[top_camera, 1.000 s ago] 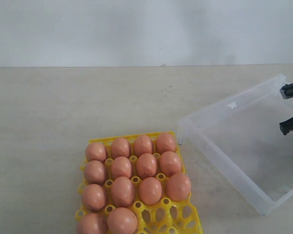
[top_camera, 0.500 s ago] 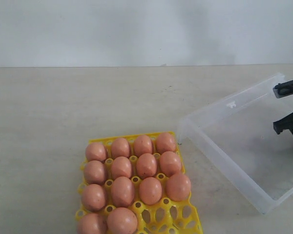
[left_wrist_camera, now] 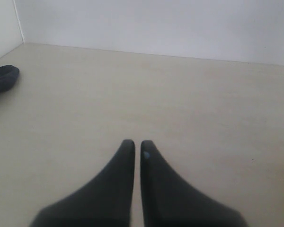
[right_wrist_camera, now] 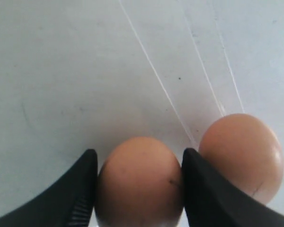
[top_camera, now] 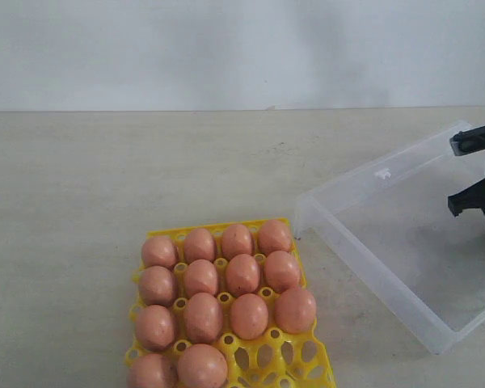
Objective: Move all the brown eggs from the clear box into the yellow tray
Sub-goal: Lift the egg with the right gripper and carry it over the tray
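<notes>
Both fingers of my right gripper [right_wrist_camera: 140, 152] press on one brown egg [right_wrist_camera: 139, 182], one finger on each side of it, so the egg is pinched between them. This egg is inside the clear box [top_camera: 368, 271], close above its pale floor. A second egg [right_wrist_camera: 240, 156] lies in the same box just beside the outer side of one finger; I cannot tell if it touches the finger. In the exterior view this gripper stands over the right part of the box, at the edge of the picture, and the two eggs are not visible there.

My left gripper [left_wrist_camera: 137, 144] is pressed together, with only a thin slit between the two tips, and it holds nothing. It hangs over the bare table [top_camera: 145, 162]. A dark thing [left_wrist_camera: 2, 78] lies further away at the table's edge.

To the left of the box stands the yellow tray [top_camera: 263, 356], apart from it. Fourteen eggs [top_camera: 242, 275] are visible in its cups, and some cups in the near row are free. Behind everything is a plain white wall [top_camera: 226, 48].
</notes>
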Action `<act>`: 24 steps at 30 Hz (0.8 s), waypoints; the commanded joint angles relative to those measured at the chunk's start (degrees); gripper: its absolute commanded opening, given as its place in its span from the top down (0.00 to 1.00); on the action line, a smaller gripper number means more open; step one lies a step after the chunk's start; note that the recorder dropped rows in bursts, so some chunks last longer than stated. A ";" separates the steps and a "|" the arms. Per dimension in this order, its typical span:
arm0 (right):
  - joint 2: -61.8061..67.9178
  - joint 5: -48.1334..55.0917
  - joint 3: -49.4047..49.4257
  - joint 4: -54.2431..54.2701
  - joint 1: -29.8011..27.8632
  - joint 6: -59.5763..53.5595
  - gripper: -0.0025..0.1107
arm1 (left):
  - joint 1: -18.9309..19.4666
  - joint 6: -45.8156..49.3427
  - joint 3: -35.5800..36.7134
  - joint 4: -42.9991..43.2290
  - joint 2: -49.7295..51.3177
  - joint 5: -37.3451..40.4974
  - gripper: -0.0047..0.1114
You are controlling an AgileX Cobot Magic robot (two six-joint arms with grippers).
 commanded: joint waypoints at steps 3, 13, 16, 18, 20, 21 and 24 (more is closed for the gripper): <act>-5.99 -6.97 0.26 11.18 -0.19 -1.51 0.98 | -0.19 0.24 0.23 0.00 -0.17 -0.25 0.92; -19.97 -15.05 1.04 36.37 0.04 -16.62 0.98 | -0.19 0.24 0.23 0.00 -0.17 -0.25 0.92; -26.23 -23.22 5.60 50.82 0.04 -28.92 0.98 | -0.19 0.24 0.23 0.00 -0.17 -0.25 0.92; -31.34 -29.17 9.82 61.60 0.04 -38.84 0.98 | -0.19 0.24 0.23 0.00 -0.17 -0.25 0.92; -36.67 -33.82 14.01 71.87 0.04 -49.09 0.98 | -0.19 0.24 0.23 0.00 -0.17 -0.25 0.92; -39.26 -36.14 16.25 77.45 0.04 -55.56 0.98 | -0.19 0.24 0.23 0.00 -0.17 -0.25 0.92; -45.51 -40.17 21.12 91.39 0.04 -73.75 0.98 | -0.19 0.24 0.23 0.00 -0.17 -0.25 0.92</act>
